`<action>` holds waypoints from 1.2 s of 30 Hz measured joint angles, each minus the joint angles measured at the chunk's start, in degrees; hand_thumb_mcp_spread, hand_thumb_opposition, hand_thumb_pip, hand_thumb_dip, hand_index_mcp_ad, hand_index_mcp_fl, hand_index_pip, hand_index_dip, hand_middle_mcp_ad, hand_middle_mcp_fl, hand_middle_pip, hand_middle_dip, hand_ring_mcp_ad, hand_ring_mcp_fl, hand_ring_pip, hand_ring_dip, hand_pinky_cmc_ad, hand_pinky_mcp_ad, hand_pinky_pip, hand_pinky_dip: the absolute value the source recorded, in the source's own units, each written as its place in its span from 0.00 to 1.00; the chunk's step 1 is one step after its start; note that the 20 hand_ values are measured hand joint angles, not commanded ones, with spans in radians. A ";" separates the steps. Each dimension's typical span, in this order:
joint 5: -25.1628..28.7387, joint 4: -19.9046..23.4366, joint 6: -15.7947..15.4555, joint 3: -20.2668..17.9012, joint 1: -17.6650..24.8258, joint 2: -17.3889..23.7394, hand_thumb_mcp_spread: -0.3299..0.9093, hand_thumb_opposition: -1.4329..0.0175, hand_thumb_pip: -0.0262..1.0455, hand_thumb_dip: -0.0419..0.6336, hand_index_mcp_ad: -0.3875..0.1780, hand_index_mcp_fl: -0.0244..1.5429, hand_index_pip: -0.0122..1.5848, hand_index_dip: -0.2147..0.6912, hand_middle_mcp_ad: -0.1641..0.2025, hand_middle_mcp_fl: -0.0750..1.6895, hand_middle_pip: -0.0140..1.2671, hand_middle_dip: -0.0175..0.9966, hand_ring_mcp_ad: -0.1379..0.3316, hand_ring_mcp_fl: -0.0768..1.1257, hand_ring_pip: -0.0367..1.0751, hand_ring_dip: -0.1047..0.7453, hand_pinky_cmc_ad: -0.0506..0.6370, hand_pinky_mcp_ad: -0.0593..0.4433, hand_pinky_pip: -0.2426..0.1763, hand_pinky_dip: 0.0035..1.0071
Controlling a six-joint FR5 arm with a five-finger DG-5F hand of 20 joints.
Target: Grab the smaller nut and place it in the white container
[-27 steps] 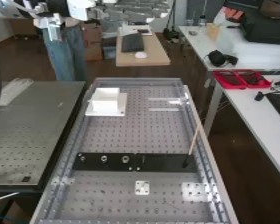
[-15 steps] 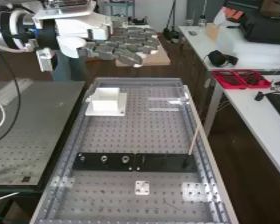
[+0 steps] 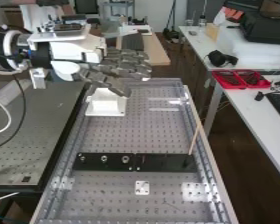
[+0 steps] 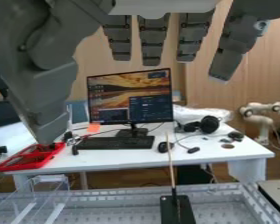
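The hand was seen at upper left of the high view, its fingers relaxed and empty. The smaller nut, apparently leftmost on the black plate at lower left, was judged light, rigid and slippery, best pinched across opposite outer sides.

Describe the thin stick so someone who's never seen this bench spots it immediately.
Look for the grey perforated bench, then the black strip lying across it. Near the strip's right end in the high view, a thin light-brown stick with a dark lower end leans upward. It is tall and slender, unlike the small round metal pieces low on the same strip.
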 joint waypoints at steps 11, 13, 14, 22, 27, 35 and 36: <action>3.24 0.99 -1.83 -2.28 0.91 1.61 0.46 0.45 0.70 0.27 0.59 0.05 0.10 0.40 0.65 0.05 0.12 0.21 0.64 0.06 0.10 0.23 0.58 0.71 0.36 0.58; 3.42 1.56 -2.03 -2.79 0.90 2.20 0.46 0.45 0.70 0.27 0.59 0.05 0.13 0.39 0.65 0.05 0.11 0.20 0.64 0.06 0.10 0.23 0.58 0.70 0.36 0.58; 3.42 1.74 -2.00 -2.92 0.88 2.36 0.46 0.45 0.70 0.27 0.59 0.05 0.15 0.38 0.65 0.05 0.12 0.20 0.64 0.06 0.10 0.24 0.58 0.70 0.35 0.58; -1.90 1.51 -2.84 -2.91 -0.73 2.28 0.46 0.43 0.70 0.28 0.56 0.05 0.31 0.32 0.65 0.05 0.11 0.21 0.64 0.06 0.10 0.23 0.60 0.73 0.36 0.59; -7.75 1.62 -3.92 -2.02 -3.62 0.11 0.46 0.43 0.70 0.30 0.55 0.05 0.41 0.27 0.64 0.05 0.11 0.20 0.64 0.06 0.10 0.24 0.60 0.74 0.36 0.59; -17.83 2.42 -5.75 0.65 -9.15 -4.73 0.46 0.42 0.72 0.30 0.53 0.04 0.55 0.24 0.65 0.05 0.12 0.21 0.65 0.06 0.10 0.24 0.60 0.74 0.35 0.60; -18.96 2.40 -6.32 0.95 -9.64 -5.36 0.46 0.42 0.74 0.30 0.53 0.03 0.56 0.24 0.65 0.05 0.12 0.20 0.65 0.06 0.10 0.23 0.60 0.73 0.35 0.60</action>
